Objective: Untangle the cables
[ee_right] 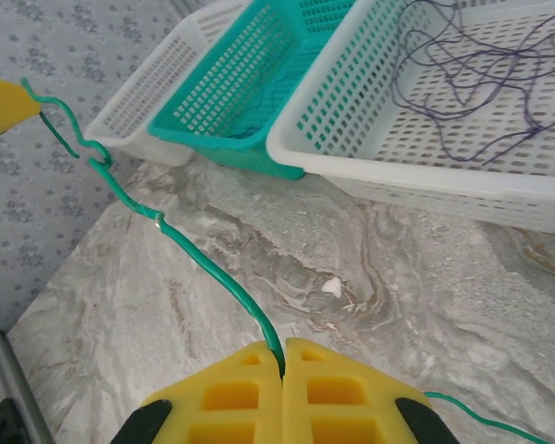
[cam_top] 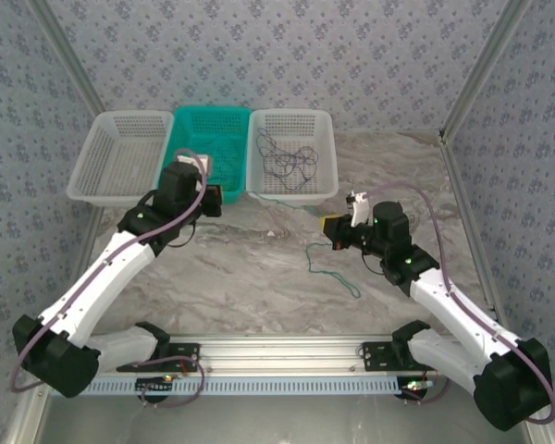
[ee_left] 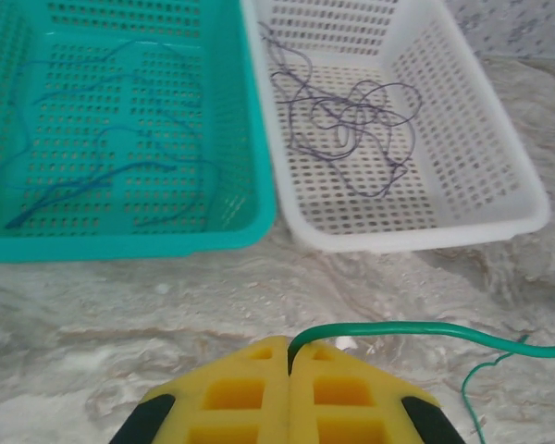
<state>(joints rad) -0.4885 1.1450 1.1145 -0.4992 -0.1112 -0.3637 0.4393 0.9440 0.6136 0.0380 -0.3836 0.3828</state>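
Left wrist view: the left gripper (ee_left: 289, 363) is seen with its yellow fingers (ee_left: 259, 361) pressed together, and the green cable (ee_left: 425, 327) is pinched between their tips. From that pinch the cable is led off to the right, high above the marbled table (ee_left: 120, 324), as far as the right edge of the picture. A thinner stretch of it is seen lower down at the right.

On the far side, the teal basket (ee_left: 120, 245) and the right white basket (ee_left: 416, 236) are set side by side, walls touching. The blue cable (ee_left: 120, 171) is spread loosely over the floor of the teal basket. The purple-grey cable (ee_left: 347, 120) is heaped in loose loops inside the right white basket.

From the right wrist, the right gripper (ee_right: 282, 363) is shown closed as well, with the same green cable clamped between its fingertips. The cable is drawn up and to the left through several kinks to a yellow fingertip of the left gripper. A short tail is let out to the right.

From above, the left gripper is held just near of the teal basket, and the right gripper is held on the right half of the table, near of the right white basket. The green cable is strung between them, and its loose end is laid in a curve on the table beside the right gripper. The left white basket (cam_top: 81, 176) is placed to the left of the teal one.
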